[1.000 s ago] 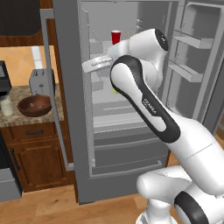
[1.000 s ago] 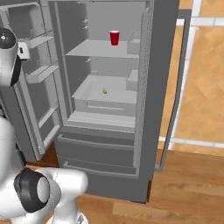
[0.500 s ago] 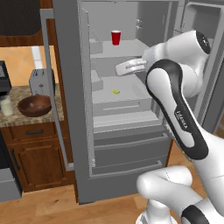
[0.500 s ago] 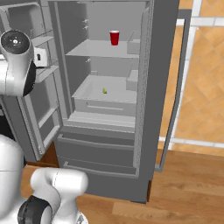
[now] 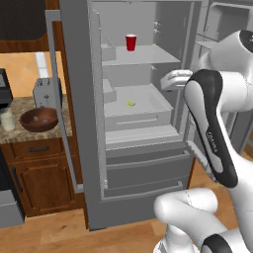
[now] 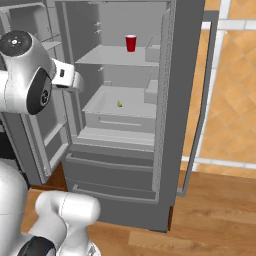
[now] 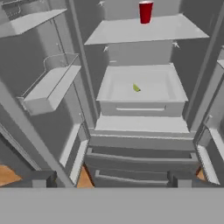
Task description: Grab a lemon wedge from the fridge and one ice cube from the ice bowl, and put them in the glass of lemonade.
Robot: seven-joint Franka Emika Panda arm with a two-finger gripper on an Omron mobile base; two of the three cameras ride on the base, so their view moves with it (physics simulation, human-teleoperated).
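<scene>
Honestly, the lemon wedge (image 7: 136,88) looks tiny, light, probably slick, so I'd pinch across its flat sides, gently. It lies mid-shelf in the open fridge (image 5: 143,163), a shelf below the red cup (image 7: 145,12). My claw (image 7: 109,178) is spread wide, empty. Ice bowl (image 5: 41,119) sits on the counter (image 5: 20,132).

Lemon wedge (image 5: 130,103) on fridge (image 5: 143,163) lower shelf; cup (image 5: 130,42) on shelf above.

Lemon wedge (image 7: 136,88) too small for detail
</scene>
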